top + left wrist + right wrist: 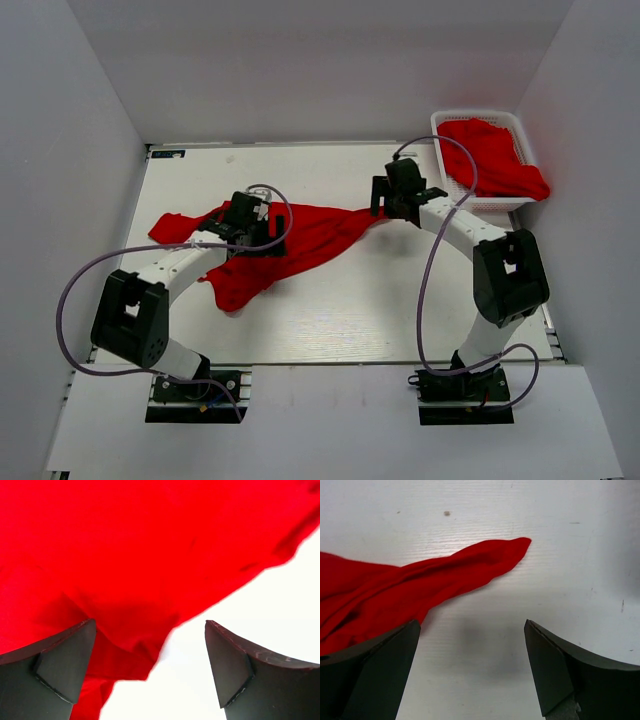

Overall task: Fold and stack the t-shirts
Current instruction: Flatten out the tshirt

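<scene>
Red t-shirt (310, 235) sprawled on white bench (350, 320), second t-shirt (495, 160) heaped in basket (441, 135), left end effector (150, 625) and right end effector (471, 625) spread wide, empty, white walls (300, 70).

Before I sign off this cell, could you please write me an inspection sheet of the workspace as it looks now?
Surface: white table, one small dark speck.
Job's things: one red t-shirt lying crumpled and unfolded on the table; second t-shirt in the white basket at the far right corner, spilling over its rim.
Clutter: nothing seen.
Grippers: left gripper open over the t-shirt; right gripper open over bare table beside the t-shirt's tip.
Cables: left cable and right cable loop loosely beside the arms.
Surroundings: plain white walls on three sides.
</scene>
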You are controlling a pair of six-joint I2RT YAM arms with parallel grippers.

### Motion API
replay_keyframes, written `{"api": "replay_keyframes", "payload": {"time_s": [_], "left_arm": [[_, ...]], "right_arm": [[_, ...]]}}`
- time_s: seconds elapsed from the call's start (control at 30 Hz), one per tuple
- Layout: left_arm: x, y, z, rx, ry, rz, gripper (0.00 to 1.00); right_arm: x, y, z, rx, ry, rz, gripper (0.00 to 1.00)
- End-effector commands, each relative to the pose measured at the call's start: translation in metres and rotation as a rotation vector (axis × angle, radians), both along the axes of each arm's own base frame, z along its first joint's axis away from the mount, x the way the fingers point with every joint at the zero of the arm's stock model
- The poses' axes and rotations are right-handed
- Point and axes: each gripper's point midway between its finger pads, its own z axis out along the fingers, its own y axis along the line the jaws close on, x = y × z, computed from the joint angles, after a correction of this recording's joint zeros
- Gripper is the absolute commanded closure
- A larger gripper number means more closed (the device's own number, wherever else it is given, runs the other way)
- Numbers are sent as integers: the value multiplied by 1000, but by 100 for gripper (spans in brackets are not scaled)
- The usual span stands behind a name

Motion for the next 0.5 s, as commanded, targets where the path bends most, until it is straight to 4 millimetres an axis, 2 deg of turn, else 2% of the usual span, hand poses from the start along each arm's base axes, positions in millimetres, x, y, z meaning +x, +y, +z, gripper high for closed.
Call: {"api": "replay_keyframes", "payload": {"time_s": [0.0,0.17,0.2,0.23,0.33,0.47], "left_arm": [[-3,-18,20,-71,-84,-113,0],[-8,2,-2,35,-47,-87,0],[-4,5,-3,58,-50,-71,0],[-6,7,-5,70,-43,-83,0],[-4,6,-6,80,-61,-121,0],[-4,-2,-5,59,-79,-184,7]], "right_arm": [[16,1,13,86,-7,-6,10],[23,-4,11,118,8,5,10],[24,-6,10,114,12,7,10],[23,0,11,118,12,25,10],[30,-10,12,131,13,13,10],[31,-9,5,140,36,21,10]]}}
